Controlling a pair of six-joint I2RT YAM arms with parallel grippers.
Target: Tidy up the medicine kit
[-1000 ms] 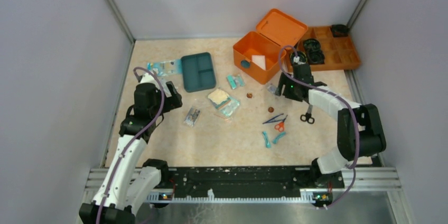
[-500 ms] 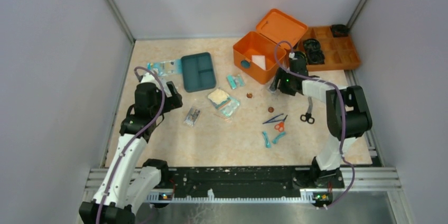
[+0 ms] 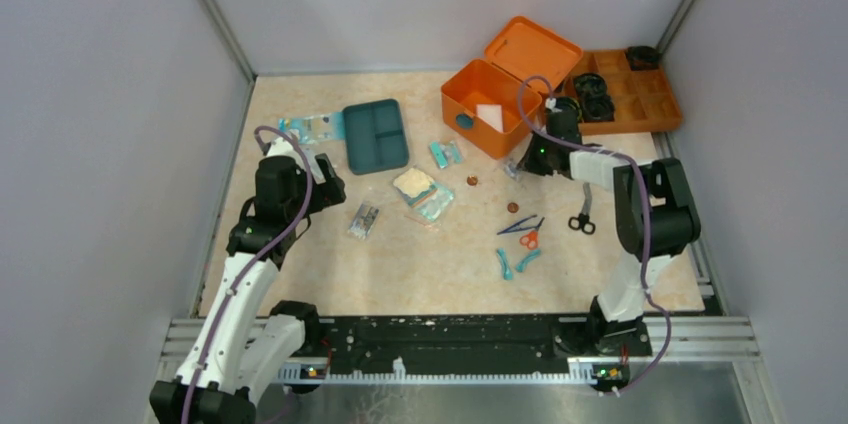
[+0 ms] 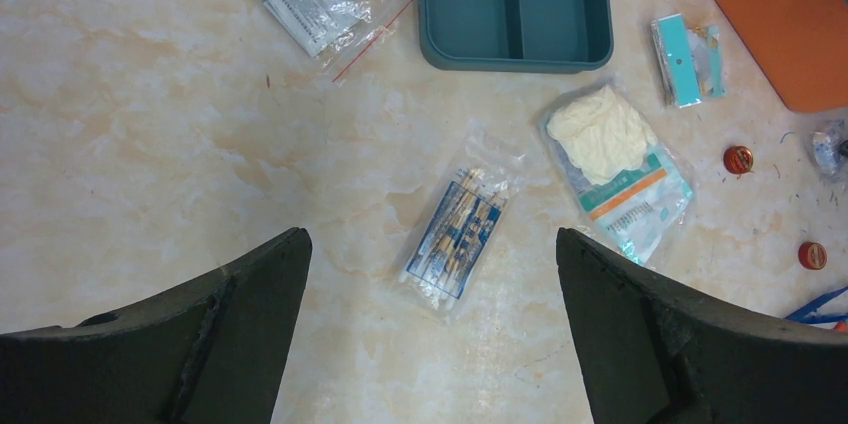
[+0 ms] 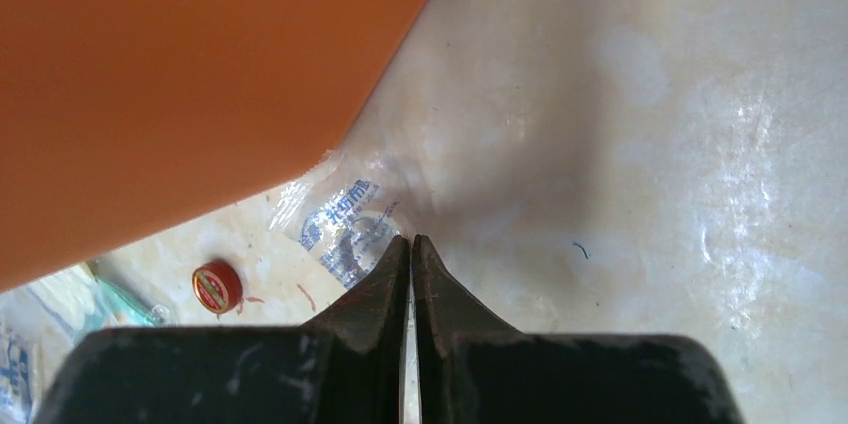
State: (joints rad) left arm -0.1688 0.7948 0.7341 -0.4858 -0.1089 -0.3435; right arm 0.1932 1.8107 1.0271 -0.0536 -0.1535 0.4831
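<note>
Jaws of my right gripper (image 5: 411, 241) are pressed together at the edge of a clear sachet (image 5: 345, 219); whether its film is caught I cannot tell. Just beside it, to its left, the medicine kit (image 3: 475, 132) stands open with one white item inside. My left gripper (image 4: 430, 239) hangs spread over a swab packet (image 4: 455, 234). Most supplies lie loose on the table (image 3: 420, 264), so I judge the job barely begun

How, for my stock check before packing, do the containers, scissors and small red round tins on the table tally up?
Containers: 3 (medicine kit, orange divided tray, teal tray)
Scissors: 2 (black-handled pair, orange-handled pair)
Small red round tins: 2
Total: 7
</note>
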